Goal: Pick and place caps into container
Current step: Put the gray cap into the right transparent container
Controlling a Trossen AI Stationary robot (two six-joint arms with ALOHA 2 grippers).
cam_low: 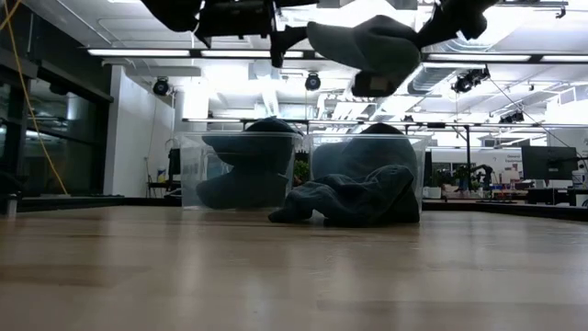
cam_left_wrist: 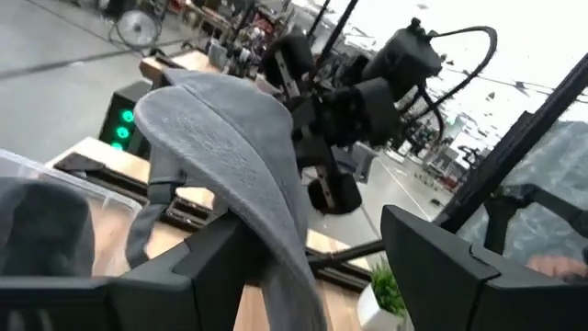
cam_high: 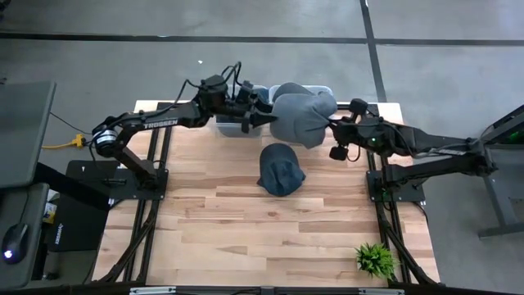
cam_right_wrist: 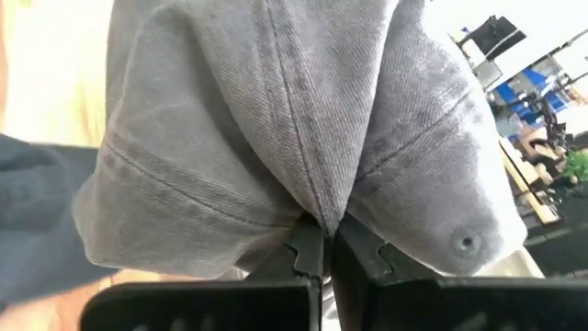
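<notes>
Pinched tight on a fold of the grey cap [cam_right_wrist: 303,138], the right gripper [cam_right_wrist: 322,244] carries the whole cap by that one small pleat of fabric, held in the air above the clear containers [cam_high: 315,92] at the far edge of the table [cam_high: 246,238]. That is the weak point: a soft cap hung from so little cloth may slip out early, or swing and drape over the rim of the bin so that it hangs half outside when let go. The left gripper [cam_left_wrist: 312,262] stands close at the cap's other side with its fingers spread apart and gripping nothing, though the brim lies across one finger; if that arm pulls away carelessly, the brim may snag and drag the cap off line. Both arms reach inward from their own sides at the table's far end, wrists nearly meeting over the bins. A navy cap [cam_high: 281,169] lies on the bare wood near the table's middle, not yet collected, and other caps already sit inside the bins.
</notes>
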